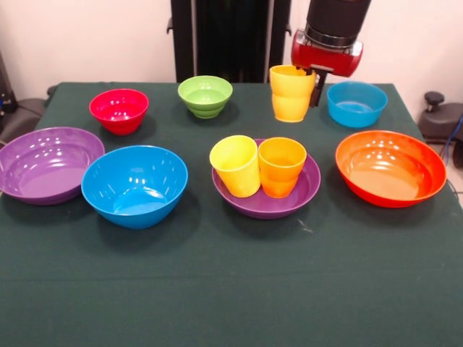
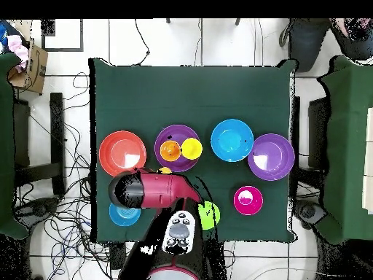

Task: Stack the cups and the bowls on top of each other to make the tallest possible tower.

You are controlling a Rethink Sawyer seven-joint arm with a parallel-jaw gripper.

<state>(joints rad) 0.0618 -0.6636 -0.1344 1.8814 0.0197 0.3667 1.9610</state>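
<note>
The robot arm is a fat round tube, black on top with a shiny silver ring under it. Below the ring sits a bright red rounded block. From above, the arm looks red with a black end, and its base is grey and white.

A yellow cup and an orange cup are held side by side in a purple bowl. A single yellow cup is held in the air beneath the red arm end.
</note>
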